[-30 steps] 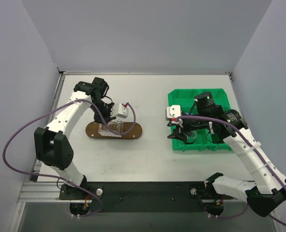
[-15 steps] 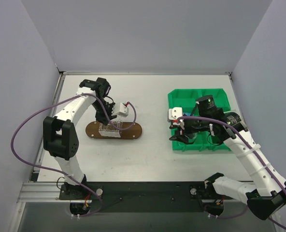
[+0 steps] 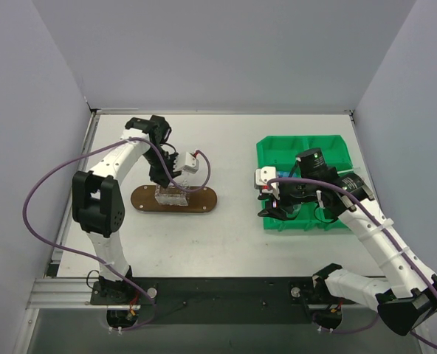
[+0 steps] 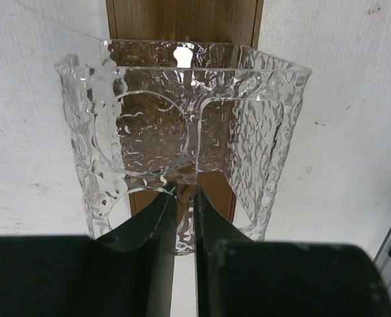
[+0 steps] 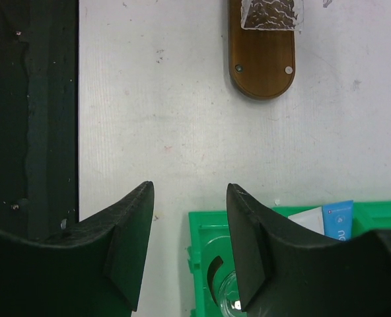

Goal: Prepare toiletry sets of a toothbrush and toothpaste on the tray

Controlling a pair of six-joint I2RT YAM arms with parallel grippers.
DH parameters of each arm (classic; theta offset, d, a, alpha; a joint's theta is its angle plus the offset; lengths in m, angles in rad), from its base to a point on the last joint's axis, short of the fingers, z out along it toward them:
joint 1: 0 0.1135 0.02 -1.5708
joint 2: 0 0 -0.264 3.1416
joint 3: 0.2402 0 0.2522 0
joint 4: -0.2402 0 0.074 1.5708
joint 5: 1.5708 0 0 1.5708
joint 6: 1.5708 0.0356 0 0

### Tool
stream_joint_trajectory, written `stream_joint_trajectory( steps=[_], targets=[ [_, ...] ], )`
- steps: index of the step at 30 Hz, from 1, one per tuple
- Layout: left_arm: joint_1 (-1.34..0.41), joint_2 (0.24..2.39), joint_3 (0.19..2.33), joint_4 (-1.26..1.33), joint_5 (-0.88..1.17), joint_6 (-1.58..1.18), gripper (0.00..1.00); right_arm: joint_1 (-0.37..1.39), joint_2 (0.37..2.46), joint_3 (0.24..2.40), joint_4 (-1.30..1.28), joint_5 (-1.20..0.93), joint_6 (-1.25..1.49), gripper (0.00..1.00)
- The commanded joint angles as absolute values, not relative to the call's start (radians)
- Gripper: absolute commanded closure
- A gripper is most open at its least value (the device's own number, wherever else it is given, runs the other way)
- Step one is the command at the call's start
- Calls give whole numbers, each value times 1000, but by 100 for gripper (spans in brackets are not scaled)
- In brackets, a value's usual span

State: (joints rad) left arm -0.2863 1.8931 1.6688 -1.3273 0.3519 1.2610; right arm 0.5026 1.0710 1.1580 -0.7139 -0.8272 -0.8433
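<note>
left fingers (image 4: 154, 228) pinch the clear cup (image 4: 149, 139) on the tray (image 4: 182, 20); right fingers (image 5: 129, 244), half open and empty, next need the toothpaste (image 5: 337, 221) in the green bin (image 5: 195, 277).

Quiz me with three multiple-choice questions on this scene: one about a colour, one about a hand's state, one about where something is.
1. The bin is: A grey; B blue; C green.
2. The right hand is: A open and empty; B shut on a tube; C shut on a cup.
3. The clear holder is: A in the bin; B at the brown tray; C in the right hand.

Answers: 1 C, its walls are bright green. 2 A, table and the bin's corner show between its jaws, nothing held. 3 B, the left hand pinches its wall over the tray.
</note>
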Motion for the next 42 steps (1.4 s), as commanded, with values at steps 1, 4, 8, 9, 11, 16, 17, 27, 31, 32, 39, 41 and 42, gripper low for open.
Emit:
stream_joint_trajectory(
  steps=[1, 4, 8, 9, 11, 16, 17, 27, 31, 32, 39, 41, 42],
  targets=[
    [-284, 1902, 1698, -1483, 390, 1279, 100, 495, 1055, 1141, -692, -868, -870, 57],
    [-282, 1904, 1697, -1499, 380, 1285, 100, 495, 1057, 1135, -687, -865, -870, 57],
    [-282, 1896, 1690, -1511, 373, 1292, 100, 495, 1060, 1134, -677, -865, -868, 57],
    [-282, 1893, 1689, -1516, 371, 1293, 100, 495, 1060, 1132, -673, -867, -865, 57],
    [-282, 1888, 1686, -1519, 373, 1296, 100, 495, 1065, 1131, -670, -865, -865, 57],
    [-282, 1884, 1669, -1529, 359, 1304, 100, 495, 1066, 1126, -666, -862, -862, 57],
    [-282, 1881, 1664, -1529, 359, 1304, 100, 497, 1066, 1124, -664, -862, -861, 57],
    [-284, 1873, 1647, -1539, 371, 1293, 100, 495, 1069, 1118, -657, -861, -857, 57],
    [-284, 1875, 1644, -1536, 362, 1285, 100, 495, 1069, 1117, -655, -861, -854, 57],
    [-284, 1876, 1641, -1534, 362, 1284, 100, 495, 1068, 1114, -657, -859, -853, 57],
    [-285, 1876, 1641, -1516, 354, 1273, 68, 495, 1058, 1106, -652, -856, -853, 57],
    [-285, 1875, 1643, -1511, 350, 1270, 63, 495, 1057, 1106, -652, -856, -853, 57],
    [-287, 1875, 1644, -1511, 348, 1269, 60, 495, 1057, 1106, -652, -854, -853, 57]
  ],
)
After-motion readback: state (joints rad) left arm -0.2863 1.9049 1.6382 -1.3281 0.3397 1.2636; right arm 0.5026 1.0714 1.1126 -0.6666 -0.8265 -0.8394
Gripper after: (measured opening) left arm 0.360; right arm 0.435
